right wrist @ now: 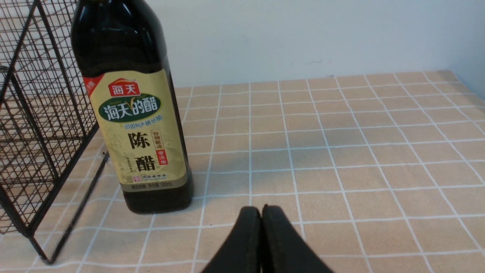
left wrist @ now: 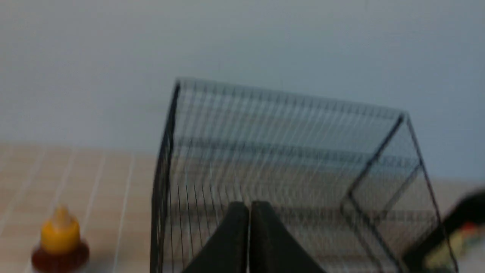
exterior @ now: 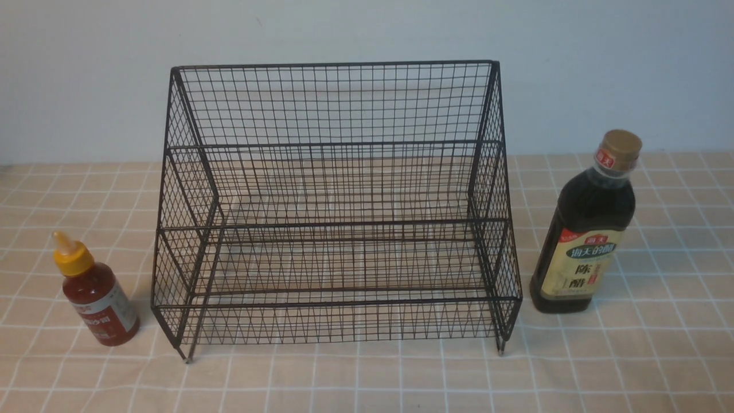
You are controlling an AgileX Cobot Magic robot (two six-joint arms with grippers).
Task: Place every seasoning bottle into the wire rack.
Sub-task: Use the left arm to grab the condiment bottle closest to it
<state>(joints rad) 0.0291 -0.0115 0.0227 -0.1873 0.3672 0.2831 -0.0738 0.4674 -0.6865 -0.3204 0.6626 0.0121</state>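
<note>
The black wire rack (exterior: 338, 206) stands mid-table, both tiers bare. The small red-sauce bottle (exterior: 96, 291) with a yellow nozzle cap stands upright to its left; its cap shows in the left wrist view (left wrist: 60, 237). The taller dark vinegar bottle (exterior: 588, 229) with a gold cap stands upright to the rack's right, and shows close in the right wrist view (right wrist: 132, 110). Neither gripper shows in the front view. My left gripper (left wrist: 249, 206) is shut and empty, facing the rack (left wrist: 288, 170). My right gripper (right wrist: 261, 210) is shut and empty, beside the vinegar bottle and apart from it.
The table wears a tan cloth with white grid lines (exterior: 659, 344). A pale wall (exterior: 367, 28) rises right behind the rack. The table's right edge meets a side wall in the right wrist view (right wrist: 466, 79).
</note>
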